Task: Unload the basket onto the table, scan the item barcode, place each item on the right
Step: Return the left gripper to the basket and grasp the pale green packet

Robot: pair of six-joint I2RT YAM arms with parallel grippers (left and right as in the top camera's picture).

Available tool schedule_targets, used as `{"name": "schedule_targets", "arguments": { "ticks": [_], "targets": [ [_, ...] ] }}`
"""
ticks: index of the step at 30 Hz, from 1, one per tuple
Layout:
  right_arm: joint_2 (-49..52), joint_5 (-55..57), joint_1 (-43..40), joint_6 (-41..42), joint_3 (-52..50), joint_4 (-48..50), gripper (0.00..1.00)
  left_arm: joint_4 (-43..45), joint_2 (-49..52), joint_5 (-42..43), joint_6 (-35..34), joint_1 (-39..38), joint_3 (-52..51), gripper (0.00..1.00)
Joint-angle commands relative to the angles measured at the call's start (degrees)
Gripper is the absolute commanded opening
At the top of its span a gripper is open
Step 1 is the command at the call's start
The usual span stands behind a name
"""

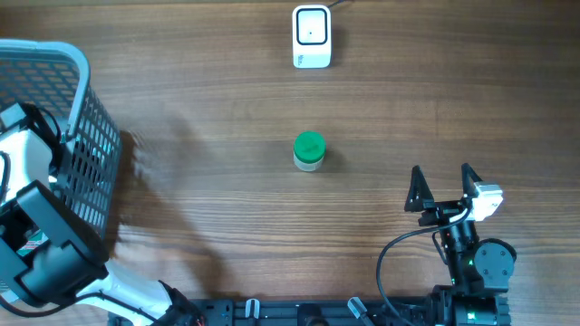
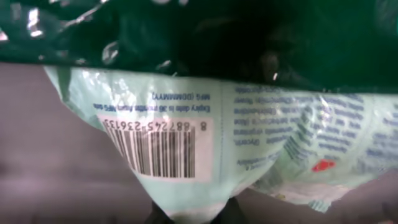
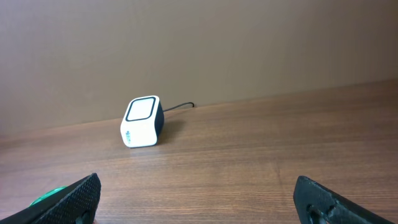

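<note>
A wooden counter is carrying everything. Near left, at the mesh basket, the left fingers are pinching a green-and-mint plastic pouch at its gathered edge, clear of the barcode. It is probably handling soft, light and slippery. Near right, the right fingers are standing spread. Beyond are sitting a green-lidded jar, then the scanner.

Packet overfills your left wrist view: top and sides cut off, fine print blurred. Overhead, you lose the basket off the left edge. Right wrist: jar only a sliver.
</note>
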Motion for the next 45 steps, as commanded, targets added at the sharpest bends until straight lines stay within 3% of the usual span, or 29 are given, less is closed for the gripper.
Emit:
{"name": "schedule_targets", "arguments": {
  "ticks": [1,5,10,11,13,15,16,26,36,37,38,39,45],
  "targets": [
    [-0.4,0.2,0.0,-0.7,-0.1,0.3,1.0,-4.0,-5.8,-1.6,4.5,-0.1,8.4,0.04],
    [-0.4,0.2,0.0,-0.7,-0.1,0.3,1.0,-7.6,-14.8,-1.2,4.7,-0.1,20.5,0.04],
    [-0.4,0.2,0.0,-0.7,-0.1,0.3,1.0,-7.9,-27.0,0.9,4.7,-0.1,23.6,0.04],
    [-0.4,0.2,0.0,-0.7,-0.1,0.3,0.99,-8.8,-27.4,-0.5,4.6,-0.1,23.6,0.12],
    [-0.4,0.2,0.0,-0.7,-0.1,0.3,1.0,-10.8,-26.3,-3.8,4.7,-0.1,22.8,0.62],
    [-0.4,0.2,0.0,-0.7,-0.1,0.3,1.0,-11.4,-23.5,-3.7,4.6,-0.1,22.3,0.99],
    [-0.4,0.2,0.0,-0.7,-0.1,0.3,1.0,-11.5,-22.1,-3.6,4.6,-0.1,22.2,1.0],
    [-0.4,0.2,0.0,-0.7,-0.1,0.3,1.0,-15.4,1.2,2.3,4.4,-1.6,20.2,1.0],
    [-0.4,0.2,0.0,-0.7,-0.1,0.3,1.0,1.0,7.2,2.5,-0.2,-3.7,4.1,0.99],
    [-0.4,0.2,0.0,-0.7,-0.1,0.3,1.0,2.4,7.2,2.5,-0.2,-3.7,2.9,0.8],
    [-0.4,0.2,0.0,-0.7,-0.1,0.3,1.0,3.8,7.2,2.5,-0.2,-3.6,1.5,0.49],
    [-0.4,0.2,0.0,-0.7,-0.1,0.3,1.0,4.3,7.2,2.5,-0.2,-3.6,0.9,0.04],
    [-0.4,0.2,0.0,-0.7,-0.1,0.3,1.0,2.2,2.6,2.2,2.0,-3.1,6.8,0.04]
  ]
}}
